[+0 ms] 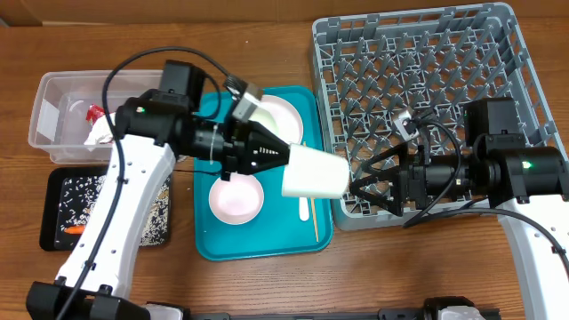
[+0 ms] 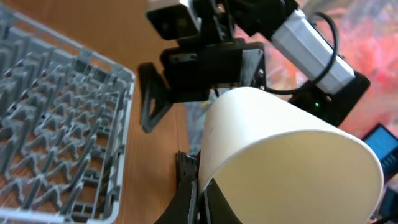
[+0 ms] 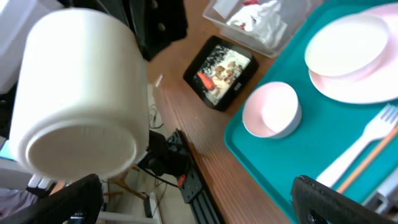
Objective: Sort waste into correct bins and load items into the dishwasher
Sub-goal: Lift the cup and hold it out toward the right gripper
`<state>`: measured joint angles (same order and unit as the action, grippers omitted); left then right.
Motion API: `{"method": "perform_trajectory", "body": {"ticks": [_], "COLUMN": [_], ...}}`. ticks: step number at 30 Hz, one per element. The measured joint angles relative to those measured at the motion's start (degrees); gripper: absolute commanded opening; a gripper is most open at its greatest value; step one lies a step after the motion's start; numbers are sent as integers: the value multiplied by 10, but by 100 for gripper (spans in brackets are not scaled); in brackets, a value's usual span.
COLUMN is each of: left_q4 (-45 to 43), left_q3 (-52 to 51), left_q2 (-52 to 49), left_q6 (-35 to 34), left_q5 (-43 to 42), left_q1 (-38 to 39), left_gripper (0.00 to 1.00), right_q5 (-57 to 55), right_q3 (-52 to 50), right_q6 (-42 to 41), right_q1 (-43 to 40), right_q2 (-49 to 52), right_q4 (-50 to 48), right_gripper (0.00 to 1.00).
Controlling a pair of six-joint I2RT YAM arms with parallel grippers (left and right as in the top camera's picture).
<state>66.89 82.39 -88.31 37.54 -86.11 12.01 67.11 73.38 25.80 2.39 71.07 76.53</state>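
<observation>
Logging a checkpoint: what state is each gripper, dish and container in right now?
left gripper, shut on white cup
white cup, held sideways in the air
right gripper, open, empty
dish rack, no dishes loaded
bowl, upright on teal tray
plate, flat on teal tray

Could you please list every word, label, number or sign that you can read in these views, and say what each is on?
No text can be read in any view.
White cup: plain, no print shows.
Red wrapper in the clear tub: any print is too small and blurred to read.
Grey dish rack: no label shows.
</observation>
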Motion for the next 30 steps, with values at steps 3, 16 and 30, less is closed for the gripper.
{"method": "perform_trajectory", "body": {"ticks": [3, 16, 30], "left_q4": [-7, -14, -18], "left_q3": [0, 0, 0], "left_q2": [0, 0, 0], "left_q6": [6, 13, 15], "left_q5": [-5, -9, -9], "left_q1": [3, 3, 3], "left_gripper": [4, 4, 4], "right_q5": [26, 126, 145], "right_q3": [0, 0, 0], "right_q6": [19, 66, 88], "right_q1": [0, 3, 63], "right_q2": [0, 0, 0], "right_q4": [0, -25, -84], "right_gripper": [100, 100, 100]}}
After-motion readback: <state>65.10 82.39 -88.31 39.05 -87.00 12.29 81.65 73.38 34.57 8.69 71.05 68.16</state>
